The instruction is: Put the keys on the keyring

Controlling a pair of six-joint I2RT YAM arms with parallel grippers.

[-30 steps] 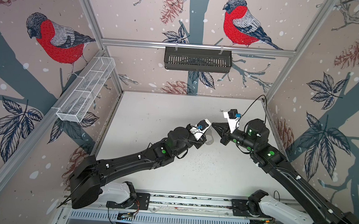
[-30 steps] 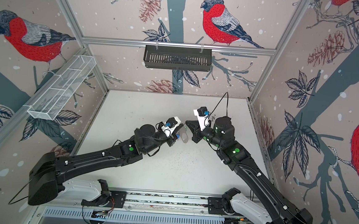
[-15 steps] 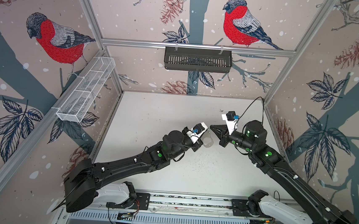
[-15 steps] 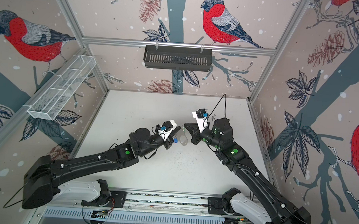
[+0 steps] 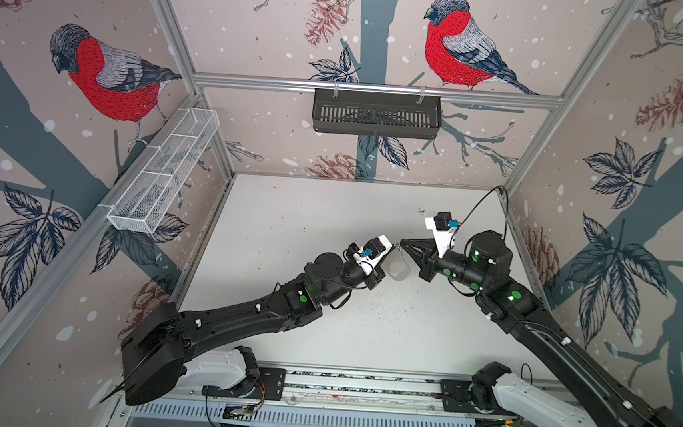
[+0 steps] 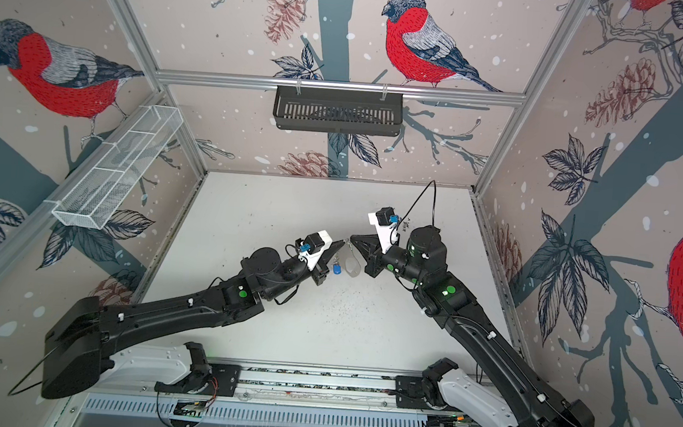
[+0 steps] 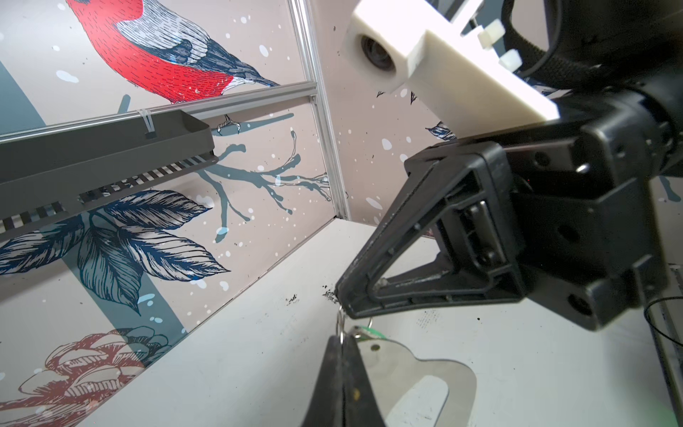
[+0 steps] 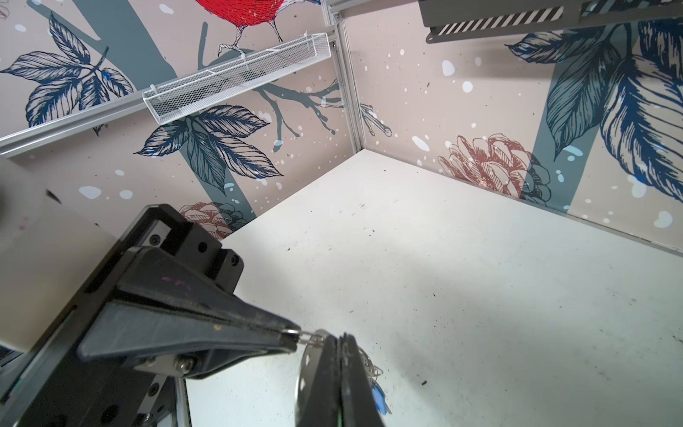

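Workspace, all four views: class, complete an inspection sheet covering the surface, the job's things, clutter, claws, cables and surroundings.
surface: white table, bare but for dark specks.
job's things: keyring held in the air between both claws; blue tag and green tag hang by it; key blades too small to tell.
clutter: nothing seen.
claws: left claw shut on a small metal ring at the keyring's edge; right claw shut on the keyring, tip to tip with the left.
cables: black cable loops above the right wrist, off the table.
surroundings: dark slotted shelf and white mesh basket hang on bird-print walls.
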